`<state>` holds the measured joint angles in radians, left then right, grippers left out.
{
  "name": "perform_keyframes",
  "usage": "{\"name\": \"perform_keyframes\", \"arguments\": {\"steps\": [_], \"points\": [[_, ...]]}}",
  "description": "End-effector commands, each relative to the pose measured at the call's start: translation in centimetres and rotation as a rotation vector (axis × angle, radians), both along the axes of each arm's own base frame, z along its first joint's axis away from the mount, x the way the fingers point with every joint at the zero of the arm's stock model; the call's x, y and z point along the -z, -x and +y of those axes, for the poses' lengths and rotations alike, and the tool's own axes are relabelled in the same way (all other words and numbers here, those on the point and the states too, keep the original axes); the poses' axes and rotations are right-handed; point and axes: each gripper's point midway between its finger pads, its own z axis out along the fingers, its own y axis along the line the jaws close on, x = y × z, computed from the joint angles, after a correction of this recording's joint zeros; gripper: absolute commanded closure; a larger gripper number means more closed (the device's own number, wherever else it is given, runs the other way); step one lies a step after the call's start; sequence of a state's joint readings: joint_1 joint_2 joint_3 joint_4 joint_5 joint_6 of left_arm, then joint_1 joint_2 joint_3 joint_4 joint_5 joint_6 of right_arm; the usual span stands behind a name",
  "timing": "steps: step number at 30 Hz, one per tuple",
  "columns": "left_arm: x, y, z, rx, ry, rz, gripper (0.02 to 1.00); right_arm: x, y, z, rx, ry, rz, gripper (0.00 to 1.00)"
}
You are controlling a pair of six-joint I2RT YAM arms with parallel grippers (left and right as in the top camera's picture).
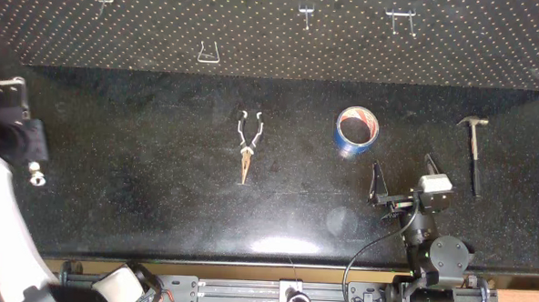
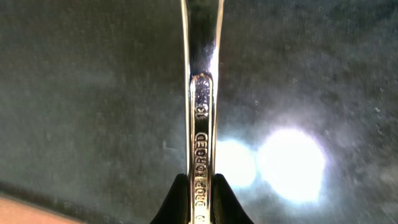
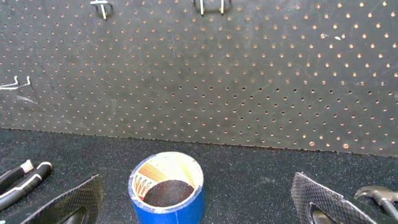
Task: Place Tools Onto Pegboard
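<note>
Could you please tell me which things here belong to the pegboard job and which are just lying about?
Part of the job: pegboard, hooks, pliers, tape roll, hammer, wrench held in the left end effector.
Just there: worktop, mounting rail by the arm bases.

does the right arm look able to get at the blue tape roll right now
Probably yes. The right hand is open and faces the blue tape roll, with bare tabletop between them. The pliers and hammer lie off to either side, clear of the path.
</note>
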<state>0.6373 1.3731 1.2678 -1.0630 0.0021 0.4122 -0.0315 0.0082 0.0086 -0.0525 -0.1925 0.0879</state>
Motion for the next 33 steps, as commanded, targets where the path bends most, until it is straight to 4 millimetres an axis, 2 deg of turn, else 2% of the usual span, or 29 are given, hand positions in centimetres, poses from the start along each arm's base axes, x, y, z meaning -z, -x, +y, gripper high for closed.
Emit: {"name": "perform_keyframes", "arguments": {"steps": [1, 2, 5, 7, 8, 10, 12, 14, 17, 24, 27, 30, 33], "points": [[3.0, 0.4, -7.1, 0.109, 0.018, -0.116, 0.989, 0.1, 0.0, 0.1, -0.003, 0.007, -0.001, 0.009], [3.5, -0.1, -8.4, 0.102, 0.014, -0.166, 0.989, 0.1, 0.0, 0.1, -0.003, 0.007, -0.001, 0.009], [3.8, -1.3, -10.2, 0.039, 0.034, -0.271, 0.989, 0.1, 0.0, 0.0, -0.003, 0.007, -0.001, 0.012], [2.2, -3.7, -10.9, 0.091, 0.01, -0.373, 0.989, 0.1, 0.0, 0.1, -0.003, 0.007, -0.001, 0.009], [0.4, -5.6, -11.4, 0.124, -0.013, -0.469, 0.989, 0.1, 0.0, 0.1, -0.003, 0.007, -0.001, 0.009], [-1.2, -7.1, -11.4, 0.141, -0.035, -0.558, 0.987, 0.1, 0.0, 0.1, -0.003, 0.007, -0.001, 0.009], [-1.9, -8.1, -11.3, 0.128, -0.04, -0.632, 0.991, 0.1, 0.0, 0.1, -0.003, 0.007, -0.001, 0.009], [-1.7, -8.9, -11.1, 0.088, -0.019, -0.705, 0.989, 0.1, 0.0, 0.1, -0.003, 0.007, -0.001, 0.009], [-0.6, -9.7, -11.1, 0.075, 0.008, -0.688, 0.987, 0.1, 0.0, 0.1, -0.003, 0.007, -0.001, 0.009], [0.0, -12.5, -12.7, 0.132, 0.042, -0.658, 0.989, 0.1, 0.0, 0.1, -0.003, 0.007, -0.001, 0.009], [-0.4, -13.2, -13.6, 0.175, 0.031, -0.678, 0.989, 0.1, 0.0, 0.1, -0.003, 0.007, -0.001, 0.009], [-0.7, -13.3, -13.5, 0.172, 0.022, -0.691, 0.987, 0.1, 0.0, 0.1, -0.003, 0.007, -0.001, 0.009], [-2.8, -14.4, -13.4, 0.178, 0.004, -0.776, 0.991, 0.1, 0.0, 0.1, -0.003, 0.007, -0.001, 0.009]]}}
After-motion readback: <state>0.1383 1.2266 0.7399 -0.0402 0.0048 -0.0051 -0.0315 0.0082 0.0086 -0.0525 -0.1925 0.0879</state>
